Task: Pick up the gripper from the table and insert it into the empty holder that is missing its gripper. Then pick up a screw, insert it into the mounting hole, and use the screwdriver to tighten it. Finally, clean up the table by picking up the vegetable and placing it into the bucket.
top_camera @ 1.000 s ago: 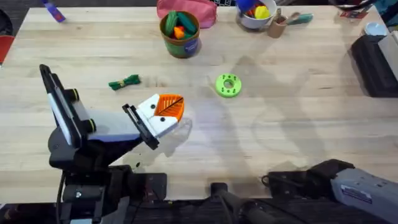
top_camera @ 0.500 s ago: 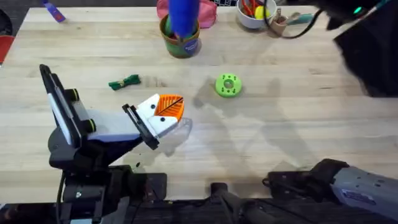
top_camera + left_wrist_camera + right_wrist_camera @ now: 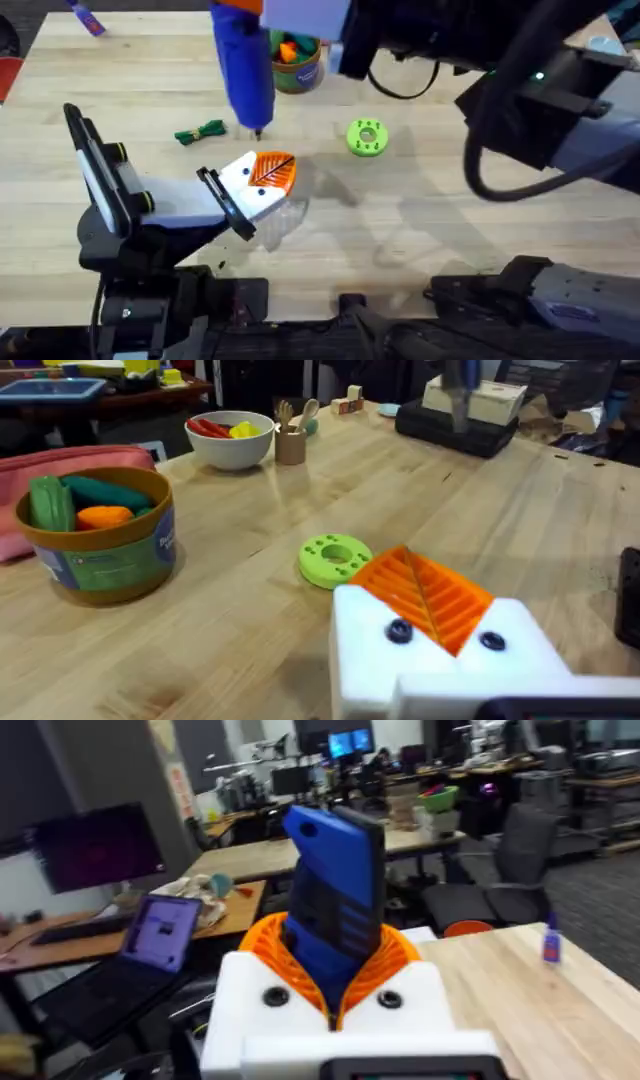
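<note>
1. Right arm: the right gripper (image 3: 335, 1010) has its orange ribbed fingers (image 3: 395, 955) closed on the blue screwdriver (image 3: 245, 60). In the overhead view the tool stands at the upper centre of the frame, roughly upright, metal tip down, just above the left arm's finger assembly.
2. Left arm: the left gripper (image 3: 262, 185) lies at centre left of the overhead frame. Its white holder (image 3: 440, 660) carries an orange ribbed wedge between two dark screw dots; whether these fingers are open or closed cannot be told.
3. Vegetable (image 3: 200, 131): lies on the table (image 3: 450, 190) at left of centre, apart from the left arm. It looks light and floppy; a pinch across the bunched middle seems the safest hold.
4. Bucket (image 3: 100, 540): stands at the upper centre of the overhead frame, partly behind the screwdriver, already holding green and orange toys.
5. Green disc (image 3: 367, 137): rests on the table right of the screwdriver tip.
6. Handling: the screwdriver appears rigid, smooth and fairly heavy, so a grip around the mid-body, as here, should resist slipping while the tip is steered to a screw dot.
</note>
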